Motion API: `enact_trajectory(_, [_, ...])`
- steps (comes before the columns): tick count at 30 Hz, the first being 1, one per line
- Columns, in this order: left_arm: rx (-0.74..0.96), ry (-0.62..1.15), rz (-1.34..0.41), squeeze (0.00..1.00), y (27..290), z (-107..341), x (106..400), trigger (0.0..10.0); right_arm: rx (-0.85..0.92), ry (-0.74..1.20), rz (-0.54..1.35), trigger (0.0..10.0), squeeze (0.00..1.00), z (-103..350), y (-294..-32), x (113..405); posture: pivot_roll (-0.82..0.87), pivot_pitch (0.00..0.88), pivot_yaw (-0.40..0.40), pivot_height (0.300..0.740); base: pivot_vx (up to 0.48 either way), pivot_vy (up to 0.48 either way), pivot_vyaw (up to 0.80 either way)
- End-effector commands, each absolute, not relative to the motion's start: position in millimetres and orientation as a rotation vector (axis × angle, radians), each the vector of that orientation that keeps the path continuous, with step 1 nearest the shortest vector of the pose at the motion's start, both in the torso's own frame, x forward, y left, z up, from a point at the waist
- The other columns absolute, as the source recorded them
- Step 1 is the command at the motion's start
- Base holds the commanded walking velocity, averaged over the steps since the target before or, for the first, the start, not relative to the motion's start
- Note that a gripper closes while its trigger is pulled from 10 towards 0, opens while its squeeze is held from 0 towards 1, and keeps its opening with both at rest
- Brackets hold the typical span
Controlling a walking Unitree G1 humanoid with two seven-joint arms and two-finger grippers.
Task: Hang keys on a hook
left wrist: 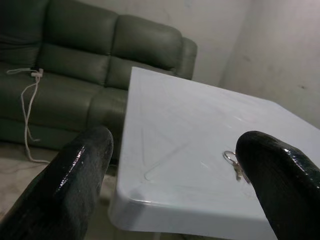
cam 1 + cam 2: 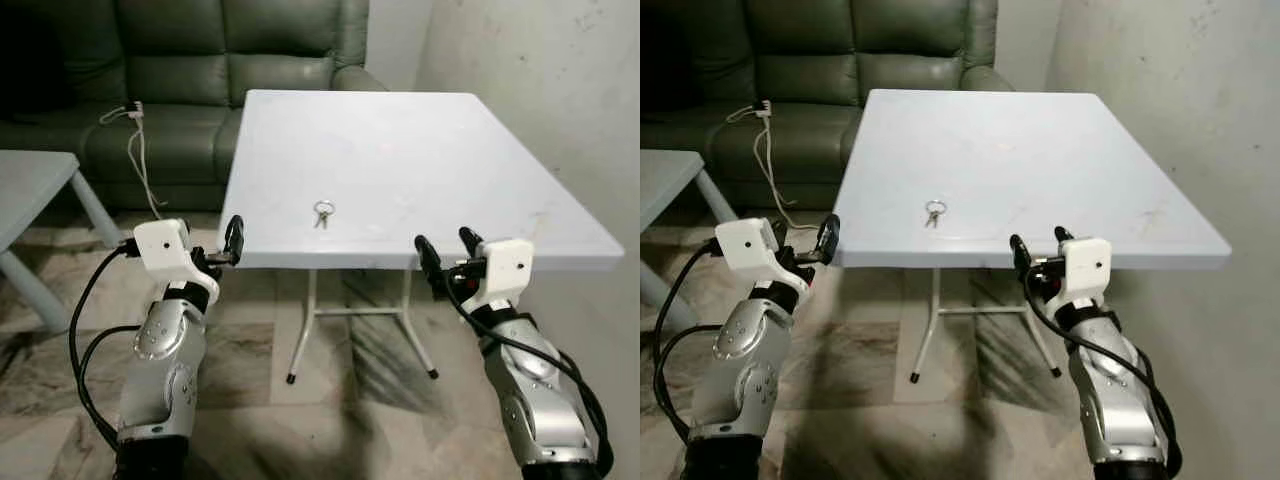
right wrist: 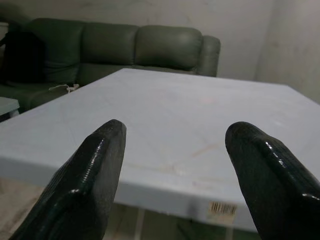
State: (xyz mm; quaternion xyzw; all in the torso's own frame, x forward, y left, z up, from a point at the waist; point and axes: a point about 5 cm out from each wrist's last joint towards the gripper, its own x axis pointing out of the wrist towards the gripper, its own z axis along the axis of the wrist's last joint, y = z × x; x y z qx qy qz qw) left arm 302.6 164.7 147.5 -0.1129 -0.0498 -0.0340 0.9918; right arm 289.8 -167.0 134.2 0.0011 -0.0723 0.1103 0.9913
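- Green leather sofa [image 2: 230,70] stands against the far wall, well beyond both pincers; a white cord with a small plug [image 2: 133,112] lies on its seat cushion and trails down the front, ahead of the left pincer and further to its outer side.
- White folding table [image 2: 420,130] fills the middle ground. Its near edge runs just ahead of both pincers. A barcode sticker [image 3: 221,208] sits on that edge, seen between the right fingers in the right wrist view.
- Grey side table [image 2: 30,190], one corner and a leg visible, stands well to the outer side of the left pincer.
- Left gripper [image 2: 228,243] is raised at the table's near left corner, just beside the edge, not touching it. Fingers [image 1: 75,185] are spread wide, released, nothing between them.
- Right gripper [image 2: 445,250] is raised just short of the near edge, towards the table's right side. Fingers [image 3: 87,175] are spread wide, released, holding nothing, apart from the table.
- Keys [image 2: 322,213] on a metal ring lie flat on the tabletop close to the near edge, between the two pincers, nearer the left one and to its inner side, just beyond its fingertips. Touched by neither.
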Motion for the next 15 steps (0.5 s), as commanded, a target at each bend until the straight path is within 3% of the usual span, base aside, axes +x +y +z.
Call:
enact_trajectory(1, [-0.233,-0.099,-0.095,0.00,156.9,149.2,303.6,10.0,0.002,-0.141,0.196,10.0,0.00,134.3,-174.5,288.8,-0.01,0.000,-0.055,0.740,0.000,0.480,0.00])
enact_trajectory(15, [-0.235,-0.100,-0.093,0.00,156.3,149.6,303.8,10.0,0.002,-0.140,0.197,10.0,0.00,134.6,-174.9,289.0,-0.01,0.000,-0.058,0.740,0.000,0.480,0.00])
